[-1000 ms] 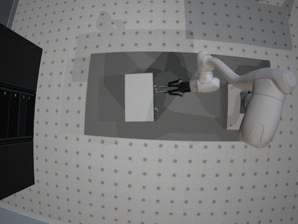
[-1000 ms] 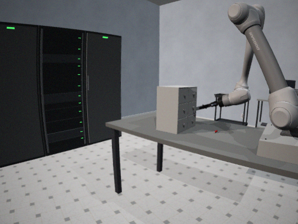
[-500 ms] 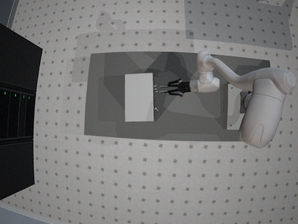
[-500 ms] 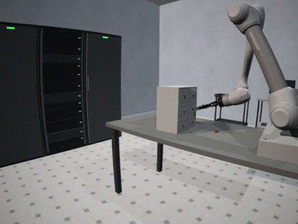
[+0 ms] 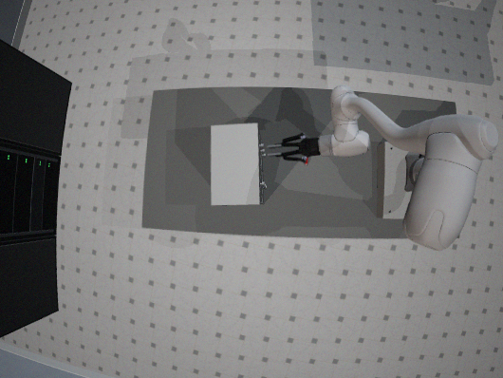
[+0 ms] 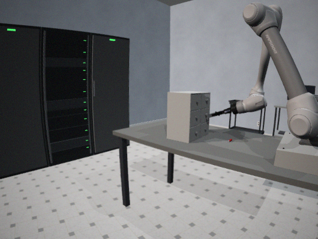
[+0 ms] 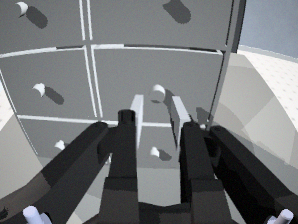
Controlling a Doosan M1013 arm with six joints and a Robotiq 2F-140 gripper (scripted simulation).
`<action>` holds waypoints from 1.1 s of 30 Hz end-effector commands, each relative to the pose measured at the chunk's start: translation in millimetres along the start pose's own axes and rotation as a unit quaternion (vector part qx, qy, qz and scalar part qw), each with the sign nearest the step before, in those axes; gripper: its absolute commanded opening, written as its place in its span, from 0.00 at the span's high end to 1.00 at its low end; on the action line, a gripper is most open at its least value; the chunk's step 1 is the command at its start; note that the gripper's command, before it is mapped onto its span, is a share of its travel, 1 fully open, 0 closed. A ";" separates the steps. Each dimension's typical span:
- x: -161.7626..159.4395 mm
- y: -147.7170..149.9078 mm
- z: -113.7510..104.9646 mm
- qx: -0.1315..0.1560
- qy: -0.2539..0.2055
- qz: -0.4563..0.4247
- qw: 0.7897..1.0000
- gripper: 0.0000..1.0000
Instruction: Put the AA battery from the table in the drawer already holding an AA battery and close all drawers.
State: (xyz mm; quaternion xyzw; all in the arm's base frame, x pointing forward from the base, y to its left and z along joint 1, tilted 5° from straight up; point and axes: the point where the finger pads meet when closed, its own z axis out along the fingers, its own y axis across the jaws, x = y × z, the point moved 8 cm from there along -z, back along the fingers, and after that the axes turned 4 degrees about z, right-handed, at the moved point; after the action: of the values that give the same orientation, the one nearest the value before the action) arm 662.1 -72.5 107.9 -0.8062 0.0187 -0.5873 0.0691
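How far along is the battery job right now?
Nothing finished: all drawers of the chest look shut and the AA battery lies on the table. In hand: the end effector brackets a middle-row knob, not clamped. Left: open, find match, drop battery, close.

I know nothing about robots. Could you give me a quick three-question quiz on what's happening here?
1. True or false: one drawer of the chest is pulled out.
2. The gripper straddles a knob in which row? A top, B middle, C bottom.
3. Fill in: the red battery lies on the ____.

Key: 1 false, all fronts look flush. 2 B. 3 table.
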 end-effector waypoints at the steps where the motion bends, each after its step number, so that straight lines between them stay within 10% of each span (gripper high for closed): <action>1: 0.3 0.0 0.6 0.000 0.000 0.000 1.000 0.80; 33: 9.7 -0.7 26.5 0.000 0.000 0.000 1.000 0.80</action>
State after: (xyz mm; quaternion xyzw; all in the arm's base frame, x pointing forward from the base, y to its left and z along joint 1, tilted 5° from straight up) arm 690.3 -70.5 109.1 -0.8062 0.0187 -0.5872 0.0691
